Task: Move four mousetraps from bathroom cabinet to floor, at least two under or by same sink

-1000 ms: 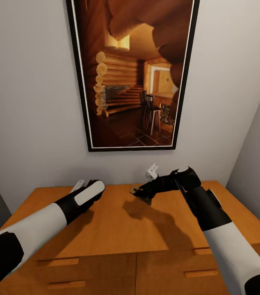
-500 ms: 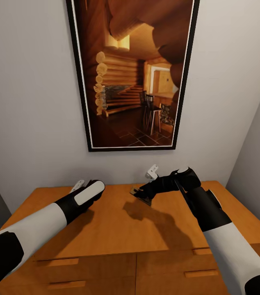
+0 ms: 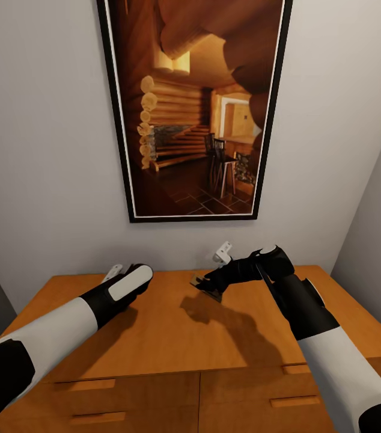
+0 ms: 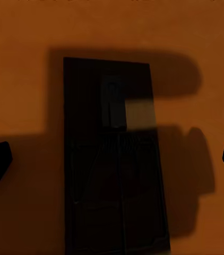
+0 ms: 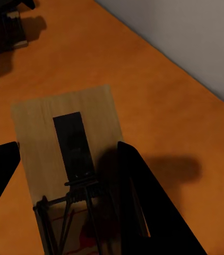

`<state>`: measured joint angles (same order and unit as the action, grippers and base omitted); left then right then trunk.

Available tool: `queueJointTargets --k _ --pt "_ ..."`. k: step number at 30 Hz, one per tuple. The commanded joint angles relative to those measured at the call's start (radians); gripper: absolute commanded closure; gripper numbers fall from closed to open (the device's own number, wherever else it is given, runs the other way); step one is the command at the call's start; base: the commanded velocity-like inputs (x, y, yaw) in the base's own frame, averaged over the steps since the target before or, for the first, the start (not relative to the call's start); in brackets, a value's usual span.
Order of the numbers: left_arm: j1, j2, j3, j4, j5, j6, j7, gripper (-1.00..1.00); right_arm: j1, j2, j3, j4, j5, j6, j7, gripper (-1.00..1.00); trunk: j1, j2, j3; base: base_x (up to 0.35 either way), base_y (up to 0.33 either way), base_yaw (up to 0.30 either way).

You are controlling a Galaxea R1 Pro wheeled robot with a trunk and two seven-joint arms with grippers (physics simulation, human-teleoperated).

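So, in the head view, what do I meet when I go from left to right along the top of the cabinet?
Left gripper → mousetrap → right gripper, all over the cabinet.

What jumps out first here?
The tall framed picture of a log-cabin room on the wall above the orange-brown cabinet. Below it both arms reach over the cabinet top: the right gripper straddles a mousetrap, the left gripper hovers open over another mousetrap.
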<state>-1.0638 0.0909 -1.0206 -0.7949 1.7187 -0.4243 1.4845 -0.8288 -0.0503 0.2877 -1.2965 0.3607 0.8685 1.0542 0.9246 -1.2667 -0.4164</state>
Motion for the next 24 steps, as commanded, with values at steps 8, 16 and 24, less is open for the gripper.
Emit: queueJointTargets --k 8,16,24 --pt "0.074 0.003 -0.003 0.000 0.007 -0.004 0.001 -1.00 -0.001 0.000 0.001 -0.001 0.011 0.003 0.009 1.00 0.000 -0.001 -0.002 0.000 0.000 0.000" --pt "0.074 0.003 -0.003 0.000 0.006 -0.004 0.001 -1.00 0.000 0.000 0.001 -0.001 0.011 0.003 0.009 1.00 0.000 -0.001 -0.002 0.000 0.000 0.000" --pt "0.074 0.003 -0.003 0.002 0.006 -0.004 0.001 1.00 0.000 0.000 0.001 -0.001 0.011 0.002 0.009 1.00 0.000 -0.001 -0.002 0.000 0.000 0.000"
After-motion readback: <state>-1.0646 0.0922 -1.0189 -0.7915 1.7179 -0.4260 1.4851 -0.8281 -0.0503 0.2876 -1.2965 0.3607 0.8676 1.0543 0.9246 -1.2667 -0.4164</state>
